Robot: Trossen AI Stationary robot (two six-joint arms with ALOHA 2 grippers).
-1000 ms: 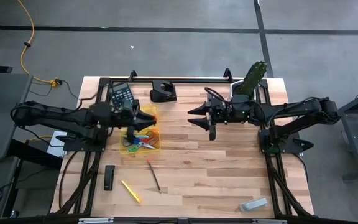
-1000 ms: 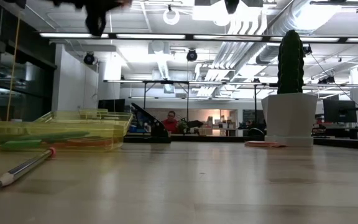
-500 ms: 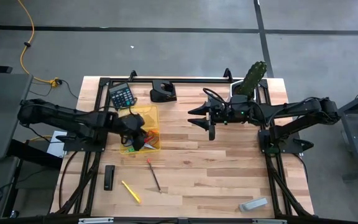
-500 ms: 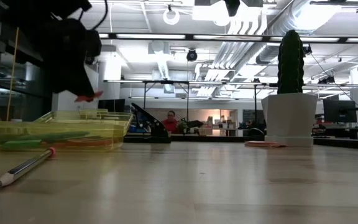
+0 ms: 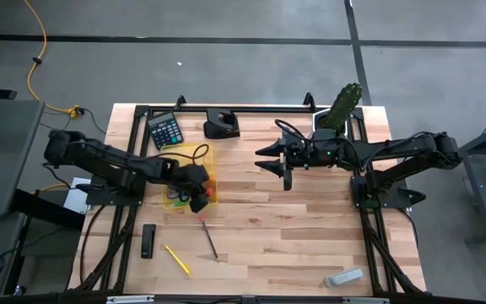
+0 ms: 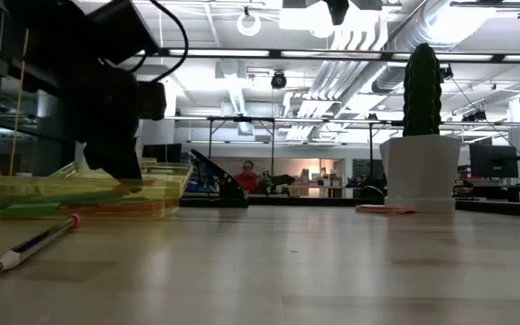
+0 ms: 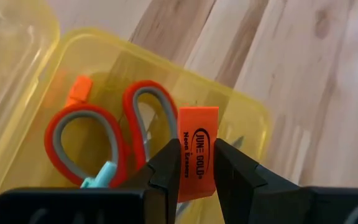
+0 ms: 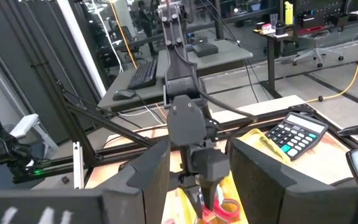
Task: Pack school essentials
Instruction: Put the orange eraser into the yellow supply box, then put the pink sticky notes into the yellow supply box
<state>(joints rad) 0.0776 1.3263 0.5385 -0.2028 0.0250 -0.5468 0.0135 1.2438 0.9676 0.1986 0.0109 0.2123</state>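
Overhead, the left gripper (image 5: 199, 201) hangs over the near right corner of the yellow box (image 5: 179, 201), close to its rim. Bare wood lies open between that box and the right gripper (image 5: 287, 175), which waits well apart near the table's middle, its fingers spread. A red-tipped pencil (image 5: 208, 237) lies on the wood just below the box, a yellow pen (image 5: 177, 260) and a black bar (image 5: 148, 241) nearer the front edge, a grey object (image 5: 344, 276) by the front right corner. A calculator (image 5: 166, 130), a black holder (image 5: 221, 123) and the cactus (image 5: 342, 105) stand along the far edge.

Level with the table, the left gripper (image 6: 120, 162) dips to the box's rim (image 6: 79, 191); the pencil (image 6: 34, 242) lies in front, and wide clear wood runs right to the white pot (image 6: 420, 173).

From the left wrist, the fingers (image 7: 171, 168) pinch an orange eraser (image 7: 197, 152) above the box (image 7: 244, 112), where red-handled scissors (image 7: 101, 137) lie by its wall.

From the right wrist, the spread fingers (image 8: 149, 171) frame the left arm (image 8: 188, 124) over the box.
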